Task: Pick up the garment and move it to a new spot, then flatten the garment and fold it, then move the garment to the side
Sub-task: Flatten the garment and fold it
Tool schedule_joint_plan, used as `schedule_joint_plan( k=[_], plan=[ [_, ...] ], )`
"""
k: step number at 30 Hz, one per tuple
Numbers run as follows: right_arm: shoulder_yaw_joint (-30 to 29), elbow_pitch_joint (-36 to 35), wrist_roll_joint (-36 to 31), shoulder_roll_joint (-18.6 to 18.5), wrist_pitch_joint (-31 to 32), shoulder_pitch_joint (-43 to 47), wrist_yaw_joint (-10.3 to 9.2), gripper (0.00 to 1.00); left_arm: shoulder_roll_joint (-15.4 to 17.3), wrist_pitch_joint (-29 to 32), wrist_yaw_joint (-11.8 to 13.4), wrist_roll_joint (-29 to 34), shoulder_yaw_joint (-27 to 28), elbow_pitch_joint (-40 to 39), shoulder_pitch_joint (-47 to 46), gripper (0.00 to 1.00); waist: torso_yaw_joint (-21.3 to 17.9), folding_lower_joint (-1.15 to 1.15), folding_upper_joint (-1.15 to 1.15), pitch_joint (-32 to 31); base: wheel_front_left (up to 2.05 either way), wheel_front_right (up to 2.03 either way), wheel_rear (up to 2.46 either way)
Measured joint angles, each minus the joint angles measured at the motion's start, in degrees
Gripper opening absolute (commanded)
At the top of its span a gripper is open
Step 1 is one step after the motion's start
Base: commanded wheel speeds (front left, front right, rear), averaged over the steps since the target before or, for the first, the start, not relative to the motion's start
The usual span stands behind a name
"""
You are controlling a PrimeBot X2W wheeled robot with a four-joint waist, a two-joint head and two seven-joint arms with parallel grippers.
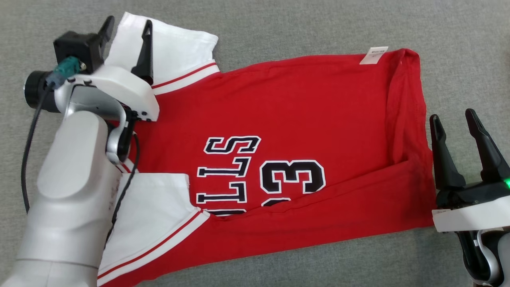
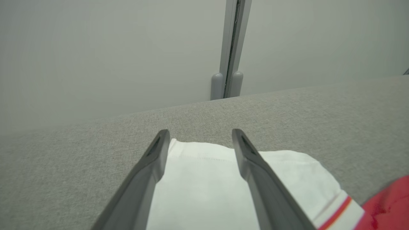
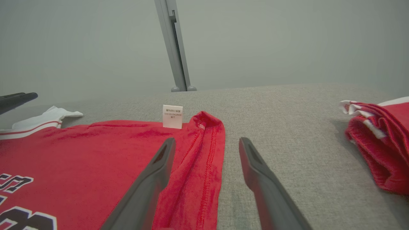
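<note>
On the grey fabric surface (image 1: 279, 28), the red basketball jersey (image 1: 318, 119) lay flat, with its near side folded over the number. The left gripper (image 1: 128, 24) stood with fingers wide apart over the far white sleeve (image 1: 179, 44), holding nothing. The right gripper (image 1: 452, 117) was wide too, just beside the hem.

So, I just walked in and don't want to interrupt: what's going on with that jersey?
A two-armed robot is folding a red jersey spread on a grey surface; its near side is already folded over. The left gripper is over the far white sleeve, fingers apart, and the right gripper hovers open beside the hem. Neither grips cloth.
</note>
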Motion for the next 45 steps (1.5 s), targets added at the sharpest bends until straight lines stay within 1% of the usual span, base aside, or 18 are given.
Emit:
schedule_joint_plan(
  k=[6,7,8,9,11,17,22,25,28,29,33,34,35,36,37,38,42,45],
  plan=[
    [1.4,2.2,1.2,-0.2,-0.9,-1.9,0.00,1.00,0.9,3.7,-0.3,-1.1,0.9,15.0,-8.6,1.00,-2.5,0.00,0.00,2.4,0.00,0.00,0.00],
    [1.6,2.5,1.4,-0.3,-1.0,-2.1,0.00,1.00,1.0,4.5,-0.3,-1.5,1.0,16.8,-9.6,0.96,-2.7,0.00,0.00,2.5,0.00,0.00,0.00],
    [1.8,2.7,1.5,-0.4,-1.1,-2.2,0.00,1.00,1.0,4.8,-0.6,-1.6,1.0,18.3,-10.5,0.45,-2.8,0.00,0.00,2.5,0.00,0.00,0.00],
    [1.8,3.1,1.7,-0.6,-1.1,-2.4,0.00,1.00,1.1,4.7,-0.8,-1.6,1.0,19.5,-11.4,0.00,-2.9,0.00,0.00,2.4,0.00,0.00,0.00],
    [1.7,3.8,2.3,-1.1,-1.1,-3.0,0.00,1.00,0.9,3.7,-1.3,-1.9,0.8,21.6,-12.3,0.00,-2.8,0.00,0.00,2.3,0.00,0.00,0.00],
    [1.1,6.0,3.9,-2.3,-0.5,-5.9,0.00,1.00,0.3,-1.1,-1.3,-1.6,0.0,25.6,-14.1,0.00,-2.0,0.00,0.00,1.7,0.00,0.00,0.00],
    [1.6,9.3,6.0,-5.6,0.7,-12.4,0.00,1.00,-1.5,-4.7,-1.8,-1.7,-0.7,26.9,-16.2,0.00,-0.3,0.00,0.00,1.9,0.00,0.00,0.00],
    [4.1,12.0,8.1,-7.5,2.6,-17.5,0.00,1.00,-2.4,-6.8,-2.1,-1.9,-1.1,27.4,-17.2,0.00,1.2,0.00,0.00,2.3,0.00,0.00,0.00],
    [8.0,15.3,9.2,-9.4,5.0,-21.6,0.00,1.00,-3.4,-8.5,-2.4,-2.2,-1.8,27.6,-17.6,0.00,2.7,0.00,0.00,2.8,0.00,0.00,0.00],
    [8.0,15.3,9.2,-9.4,5.0,-21.6,0.00,1.00,-3.4,-8.5,-2.4,-2.2,-1.8,27.6,-17.6,0.00,2.7,0.00,0.00,2.8,0.00,0.00,0.00],
    [12.2,19.5,10.6,-11.0,8.0,-23.8,0.01,1.00,-4.0,-10.2,-2.7,-2.7,-2.4,27.4,-17.6,0.00,4.3,0.00,0.00,3.3,0.00,0.00,0.00],
    [12.6,20.5,11.1,-11.3,8.6,-24.2,0.01,0.87,-4.2,-10.5,-2.7,-2.9,-2.5,27.3,-17.6,0.00,4.6,0.00,0.00,3.3,0.00,0.00,0.00],
    [13.0,21.2,11.4,-11.6,9.1,-24.4,0.01,0.49,-4.3,-10.8,-2.7,-3.0,-2.5,27.0,-17.4,0.00,4.8,0.00,0.00,3.3,0.00,0.00,0.00],
    [13.0,21.9,11.6,-11.8,9.2,-24.7,0.01,0.37,-4.4,-11.0,-2.7,-3.0,-2.5,26.6,-17.2,0.00,4.9,0.00,0.00,3.2,0.00,0.00,0.00],
    [13.0,22.5,11.7,-12.0,9.6,-25.0,0.01,0.06,-4.5,-11.2,-2.7,-3.1,-2.5,26.2,-17.0,0.00,5.0,0.00,0.00,3.2,0.00,0.00,0.00],
    [12.9,22.8,11.8,-12.2,9.6,-25.3,0.00,0.00,-4.5,-11.4,-2.6,-3.2,-2.5,25.7,-16.8,0.00,5.1,0.00,0.00,3.2,0.00,0.00,0.00],
    [12.1,23.1,12.8,-12.4,8.8,-25.6,0.01,0.00,-4.5,-11.7,-2.2,-3.5,-2.1,22.6,-15.0,0.00,5.2,0.00,0.00,2.8,0.00,0.00,0.00],
    [11.0,22.9,13.6,-12.7,7.4,-25.8,0.01,0.00,-4.3,-11.7,-1.4,-3.5,-0.8,16.4,-13.0,0.00,5.3,0.00,0.00,2.2,0.00,0.00,0.00]
  ],
)
